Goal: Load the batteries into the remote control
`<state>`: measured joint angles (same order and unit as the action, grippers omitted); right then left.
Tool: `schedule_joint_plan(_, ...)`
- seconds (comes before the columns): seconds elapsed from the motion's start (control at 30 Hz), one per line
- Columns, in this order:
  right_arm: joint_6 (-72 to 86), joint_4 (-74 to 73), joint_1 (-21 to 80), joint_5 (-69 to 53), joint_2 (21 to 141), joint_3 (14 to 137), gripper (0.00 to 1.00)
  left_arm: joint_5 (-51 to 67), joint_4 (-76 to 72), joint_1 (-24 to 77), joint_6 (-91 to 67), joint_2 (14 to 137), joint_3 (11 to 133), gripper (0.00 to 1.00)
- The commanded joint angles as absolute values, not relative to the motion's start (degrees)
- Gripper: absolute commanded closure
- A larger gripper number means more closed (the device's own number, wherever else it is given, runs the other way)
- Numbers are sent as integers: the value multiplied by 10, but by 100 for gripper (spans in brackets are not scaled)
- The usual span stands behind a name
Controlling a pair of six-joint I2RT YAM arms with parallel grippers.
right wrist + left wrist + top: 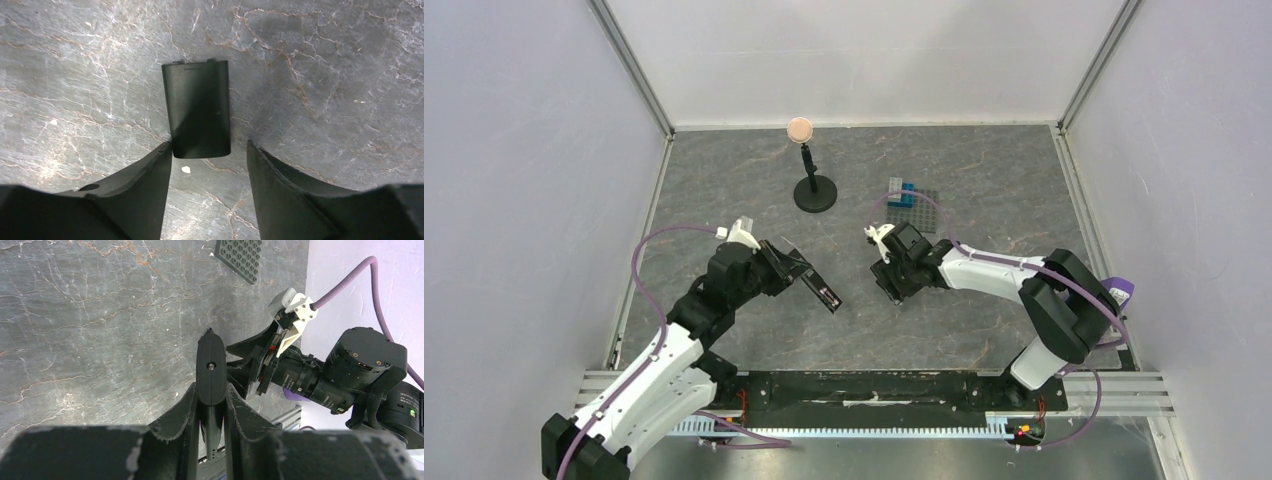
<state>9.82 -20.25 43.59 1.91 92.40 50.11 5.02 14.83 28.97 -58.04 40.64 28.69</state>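
My left gripper (211, 401) is shut on the remote control (211, 367), a slim black bar held on edge, and its far end sticks out past the fingers. From above, the remote control (821, 289) slants down to the right, out of the left gripper (790, 266). My right gripper (209, 150) is open just over the table, nothing between its fingers. A flat black cover panel (197, 107) with two small tabs lies on the table right ahead of it, its near corner at the left fingertip (162, 152). The batteries are in the remote's open compartment.
A grey studded baseplate (927, 203) with small blue bricks (902, 192) lies behind the right gripper (890, 283). A black stand (814, 192) topped by a peach ball (800, 128) is at the back centre. White walls enclose the table, and the right arm (320, 375) is close to the remote's tip.
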Motion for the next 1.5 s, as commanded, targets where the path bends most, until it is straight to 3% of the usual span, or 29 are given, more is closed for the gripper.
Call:
schedule_joint_plan(0.0,99,-209,435,16,940,518,45,65,115,282,-577,410,287,98)
schedule_joint_plan(0.47,134,-224,434,13,951,527,64,86,100,274,-574,410,277,98)
schedule_joint_plan(0.97,116,-91,467,-88,669,431,70,134,-33,274,-495,407,259,98)
schedule_joint_plan(1.2,122,-58,576,-12,583,422,70,219,-83,275,-400,400,286,98)
schedule_joint_plan(1.47,107,-19,661,91,556,406,71,202,-95,275,-382,351,277,98)
